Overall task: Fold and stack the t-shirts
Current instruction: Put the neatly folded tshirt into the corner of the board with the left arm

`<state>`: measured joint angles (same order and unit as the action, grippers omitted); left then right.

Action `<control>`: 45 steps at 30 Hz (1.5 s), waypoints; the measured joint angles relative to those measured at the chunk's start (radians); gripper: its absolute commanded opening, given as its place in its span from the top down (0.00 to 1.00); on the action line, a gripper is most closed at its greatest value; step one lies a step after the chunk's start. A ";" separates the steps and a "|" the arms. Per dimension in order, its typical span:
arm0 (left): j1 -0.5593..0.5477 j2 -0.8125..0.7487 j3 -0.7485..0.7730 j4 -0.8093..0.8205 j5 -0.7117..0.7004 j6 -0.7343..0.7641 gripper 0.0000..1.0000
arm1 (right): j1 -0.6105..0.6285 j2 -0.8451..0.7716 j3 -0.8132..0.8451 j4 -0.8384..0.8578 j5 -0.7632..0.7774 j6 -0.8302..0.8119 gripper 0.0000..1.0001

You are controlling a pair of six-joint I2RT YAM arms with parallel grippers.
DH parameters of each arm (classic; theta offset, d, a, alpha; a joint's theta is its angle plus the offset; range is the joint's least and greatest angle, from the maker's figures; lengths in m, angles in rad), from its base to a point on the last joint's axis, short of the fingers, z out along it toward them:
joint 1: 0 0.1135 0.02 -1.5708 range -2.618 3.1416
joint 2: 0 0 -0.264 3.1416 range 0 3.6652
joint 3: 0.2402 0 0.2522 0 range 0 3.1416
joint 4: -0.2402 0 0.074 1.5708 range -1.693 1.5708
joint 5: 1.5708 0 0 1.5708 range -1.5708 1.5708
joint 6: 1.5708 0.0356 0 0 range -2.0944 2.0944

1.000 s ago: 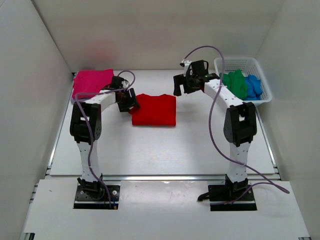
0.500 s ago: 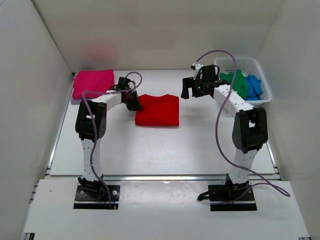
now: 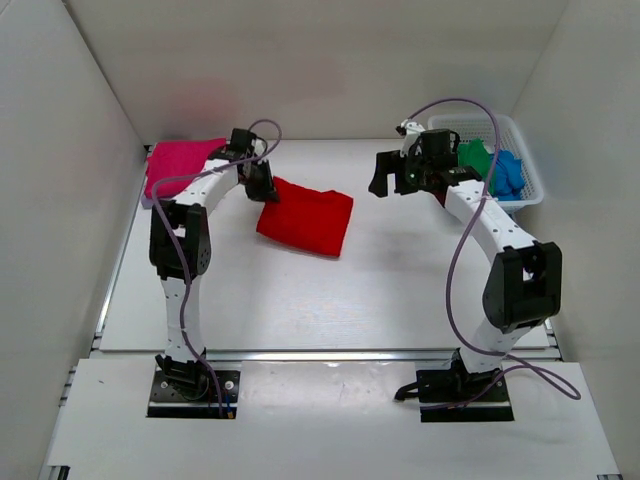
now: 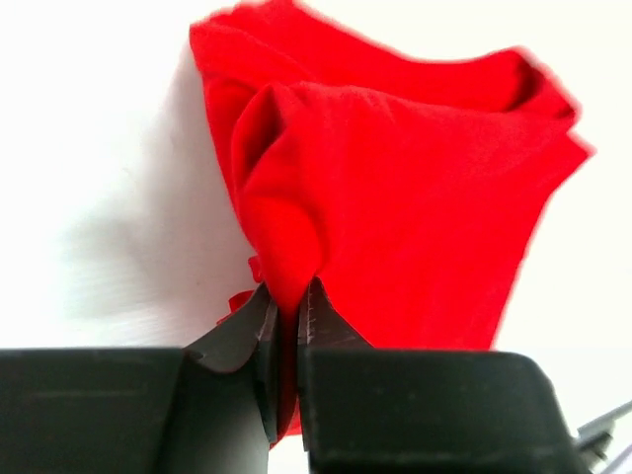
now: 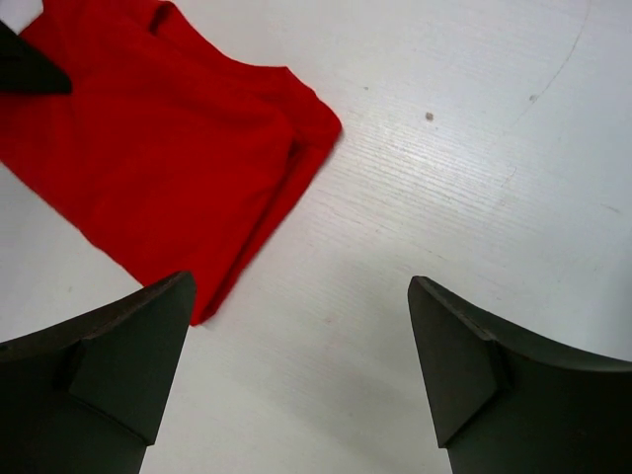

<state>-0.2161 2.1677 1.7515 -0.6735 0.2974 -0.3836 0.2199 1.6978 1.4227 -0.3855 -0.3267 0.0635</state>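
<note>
Left gripper point(image 4: 288, 296) clamped on a bunched edge of the folded red t-shirt point(image 3: 308, 220) — it lies skewed on the table point(image 3: 400, 290), near the magenta-pink t-shirt point(image 3: 183, 162) in the far-left corner. Right gripper point(image 5: 301, 288) jaws wide apart, holding nothing, above the tabletop beside the red t-shirt's corner. Green t-shirt point(image 3: 480, 160) and blue t-shirt point(image 3: 508, 172) bunched in the white basket point(image 3: 533, 172), far right.

White basket point(image 3: 529, 150), probably plastic, far-right on table point(image 3: 330, 290).

No text, label, brand or number can be read anywhere.
</note>
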 measured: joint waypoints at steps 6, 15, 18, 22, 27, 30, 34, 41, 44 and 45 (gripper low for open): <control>-0.003 0.002 0.282 -0.142 -0.116 0.069 1.00 | -0.002 -0.085 -0.004 0.000 -0.005 -0.002 0.13; 0.065 0.229 0.885 -0.364 -0.180 0.100 1.00 | -0.030 -0.171 -0.031 -0.009 -0.024 -0.013 0.12; 0.095 0.267 0.941 -0.404 -0.200 0.108 1.00 | -0.039 -0.183 -0.041 -0.009 -0.034 -0.015 0.12; 0.124 0.298 0.965 -0.447 -0.240 0.116 1.00 | -0.040 -0.188 -0.047 -0.012 -0.038 -0.018 0.12; 0.141 0.301 0.972 -0.475 -0.270 0.124 1.00 | -0.048 -0.188 -0.048 -0.010 -0.050 -0.020 0.12; 0.154 0.297 0.975 -0.475 -0.272 0.132 1.00 | -0.050 -0.188 -0.054 -0.009 -0.055 -0.020 0.12; 0.209 0.294 0.983 -0.471 -0.267 0.140 1.00 | -0.040 -0.188 -0.068 -0.009 -0.056 -0.018 0.12; 0.347 0.294 1.031 -0.447 -0.264 0.143 1.00 | -0.002 -0.195 -0.127 -0.006 -0.060 -0.011 0.11; 0.380 0.294 1.045 -0.426 -0.262 0.143 1.00 | 0.008 -0.202 -0.164 -0.003 -0.074 -0.002 0.12; 0.385 0.294 1.045 -0.418 -0.260 0.144 1.00 | 0.009 -0.205 -0.175 -0.001 -0.079 0.003 0.12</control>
<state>0.1688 2.4622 2.7968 -1.0916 0.0372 -0.2398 0.2291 1.4925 1.2476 -0.3862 -0.4057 0.0666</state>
